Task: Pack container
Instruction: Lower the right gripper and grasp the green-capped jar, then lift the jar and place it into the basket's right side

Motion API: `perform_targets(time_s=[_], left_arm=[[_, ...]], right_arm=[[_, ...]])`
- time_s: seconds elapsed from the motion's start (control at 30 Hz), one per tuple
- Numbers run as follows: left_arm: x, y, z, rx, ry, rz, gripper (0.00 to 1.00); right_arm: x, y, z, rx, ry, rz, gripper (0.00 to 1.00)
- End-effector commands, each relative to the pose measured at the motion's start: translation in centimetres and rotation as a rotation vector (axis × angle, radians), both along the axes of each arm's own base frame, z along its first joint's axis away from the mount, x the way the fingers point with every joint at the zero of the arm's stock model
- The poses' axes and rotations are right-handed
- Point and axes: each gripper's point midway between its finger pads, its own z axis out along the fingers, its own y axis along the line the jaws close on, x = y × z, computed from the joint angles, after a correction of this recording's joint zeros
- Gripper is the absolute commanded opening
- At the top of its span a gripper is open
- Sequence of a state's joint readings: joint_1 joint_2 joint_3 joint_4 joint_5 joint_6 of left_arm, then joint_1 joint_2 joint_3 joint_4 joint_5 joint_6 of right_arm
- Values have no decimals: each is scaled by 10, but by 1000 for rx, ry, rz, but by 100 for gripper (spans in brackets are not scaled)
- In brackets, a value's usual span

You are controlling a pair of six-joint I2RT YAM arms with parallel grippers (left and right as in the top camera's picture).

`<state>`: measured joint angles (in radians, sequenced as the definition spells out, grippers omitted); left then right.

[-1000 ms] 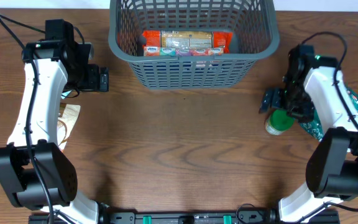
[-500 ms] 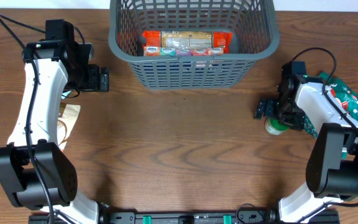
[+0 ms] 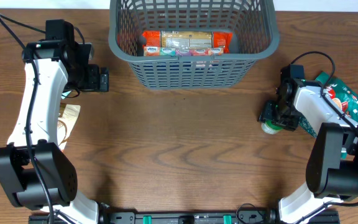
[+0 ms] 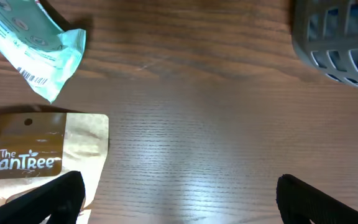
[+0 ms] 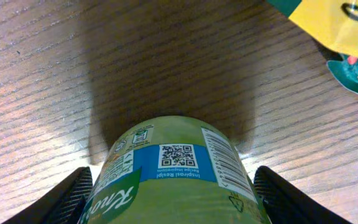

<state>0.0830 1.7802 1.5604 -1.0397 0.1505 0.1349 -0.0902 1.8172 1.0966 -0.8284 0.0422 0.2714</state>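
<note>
The large dark grey plastic lattice basket (image 3: 191, 73) stands at 12 o'clock on the brown wooden table (image 3: 179, 155), with a row of colourful snack packs (image 3: 188, 42) lying on its floor. At 3 o'clock the right gripper (image 5: 173, 180) straddles a green cylindrical jar with a blue-and-white label (image 5: 166, 134). Its jaws sit close against both sides, and they grip it. A green-and-red bag (image 3: 348, 102) lies just beside it. At 10 o'clock the left gripper (image 4: 179, 182) hangs with jaws spread wide and nothing between them, above a brown paper pouch (image 4: 36, 155) and a pale green packet (image 4: 30, 37).
</note>
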Motion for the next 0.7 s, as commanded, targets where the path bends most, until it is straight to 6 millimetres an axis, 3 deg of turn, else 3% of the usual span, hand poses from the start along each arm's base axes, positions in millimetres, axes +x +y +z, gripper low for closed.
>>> perform_targets(time_s=[0.0,0.13,0.3,0.5,0.67], left_arm=[[-1,-1,-1,0,3,-16,99],[-1,-1,-1,0,3,-16,98],[-1,-1,-1,0,3,-16,99],[-1,-1,-1,1,3,-21,98],[-1,-1,-1,6,2,-40,99]], right_arm=[[6,2,5,-5,-24,5,26],[33,-6,34,-11,-86,-6,1],[79,-30,108,-54,-228,-38,1],[120,-57,224,-104,-472,-85,1],[142,-40,313,-158,-683,114,1]])
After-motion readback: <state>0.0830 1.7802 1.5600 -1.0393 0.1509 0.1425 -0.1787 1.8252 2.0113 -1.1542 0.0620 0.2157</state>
